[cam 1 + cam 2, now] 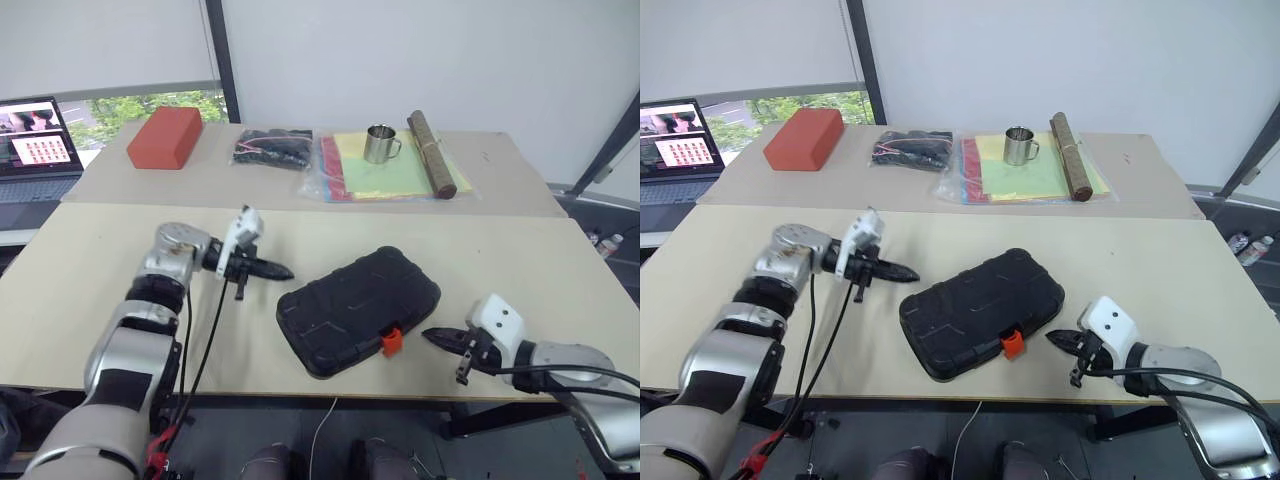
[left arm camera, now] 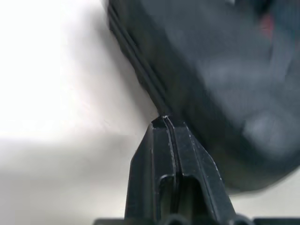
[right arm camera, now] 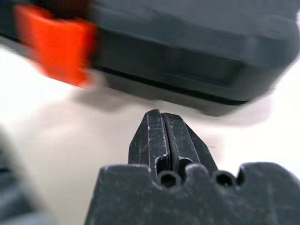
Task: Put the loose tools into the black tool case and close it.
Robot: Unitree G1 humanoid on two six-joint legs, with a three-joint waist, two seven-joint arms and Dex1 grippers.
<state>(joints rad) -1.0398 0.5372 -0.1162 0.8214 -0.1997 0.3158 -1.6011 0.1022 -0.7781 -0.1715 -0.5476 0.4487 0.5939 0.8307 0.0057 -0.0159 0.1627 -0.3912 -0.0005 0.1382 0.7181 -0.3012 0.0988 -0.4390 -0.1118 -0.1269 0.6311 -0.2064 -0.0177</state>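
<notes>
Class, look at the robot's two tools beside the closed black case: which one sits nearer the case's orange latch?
The right tool, pointing at the orange latch on the black tool case. The left tool is at the case's far corner.

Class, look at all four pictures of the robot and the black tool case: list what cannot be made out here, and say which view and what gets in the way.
- Inside of the black tool case: hidden in both eye views by its closed lid, so whether tools are in it is unknown.
- Orange latch: blurred in the right wrist view; fastened or not is unclear.
- Laptop screen: cut by the edge, too small.
- Black bag: contents too small.
</notes>
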